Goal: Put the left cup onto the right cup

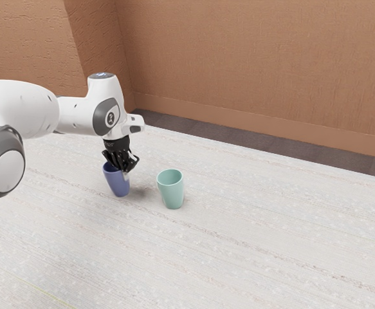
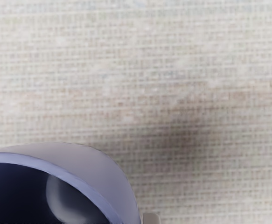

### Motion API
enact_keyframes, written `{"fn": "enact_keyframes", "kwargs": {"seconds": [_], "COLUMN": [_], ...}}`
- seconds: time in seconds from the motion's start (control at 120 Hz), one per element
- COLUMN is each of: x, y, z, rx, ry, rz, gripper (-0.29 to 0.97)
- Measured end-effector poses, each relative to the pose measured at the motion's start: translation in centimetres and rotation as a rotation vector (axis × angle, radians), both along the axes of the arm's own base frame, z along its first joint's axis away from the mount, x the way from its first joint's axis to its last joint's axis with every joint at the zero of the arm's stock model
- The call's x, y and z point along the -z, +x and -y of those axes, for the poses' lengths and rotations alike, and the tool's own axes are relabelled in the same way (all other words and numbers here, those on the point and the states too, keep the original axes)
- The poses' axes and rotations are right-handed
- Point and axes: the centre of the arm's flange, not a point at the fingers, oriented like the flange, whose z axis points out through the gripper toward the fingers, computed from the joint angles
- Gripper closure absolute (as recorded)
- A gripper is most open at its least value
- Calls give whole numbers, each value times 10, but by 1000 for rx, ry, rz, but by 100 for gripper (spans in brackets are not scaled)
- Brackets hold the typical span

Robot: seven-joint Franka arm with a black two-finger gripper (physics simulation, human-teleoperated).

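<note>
The blue cup [image 1: 116, 181] stands on the table at the exterior view's left, leaning slightly. My black gripper [image 1: 120, 162] is down on its rim and looks shut on the cup's wall, at the side facing the green cup. In the wrist view the blue cup's [image 2: 87, 170] rim and dark inside lie right under my hand, with one fingertip [image 2: 149, 217] tight against the outside of the wall. The pale green cup [image 1: 171, 188] stands upright and open a short way toward the exterior view's right, apart from the blue one.
The pale textured table [image 1: 251, 238] stretches wide around both cups. A brown wall [image 1: 251, 58] and a dark floor strip run behind the table's far edge. My white arm [image 1: 26, 122] comes in from the exterior view's left.
</note>
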Motion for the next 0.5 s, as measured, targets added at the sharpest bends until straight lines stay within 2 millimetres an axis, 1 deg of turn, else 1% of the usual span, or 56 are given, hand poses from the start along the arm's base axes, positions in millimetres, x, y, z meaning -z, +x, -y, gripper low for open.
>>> {"fn": "enact_keyframes", "kwargs": {"seconds": [0.108, 0.208, 0.342, 0.5], "x": [-3, -12, -29, -55], "y": [0, -1, -2, -7], "z": [0, -1, -1, 2], "rx": [0, 0, 1, 6], "ry": [0, 1, 0, -8], "rz": [4, 11, 26, 41], "gripper": [78, 78, 78, 78]}}
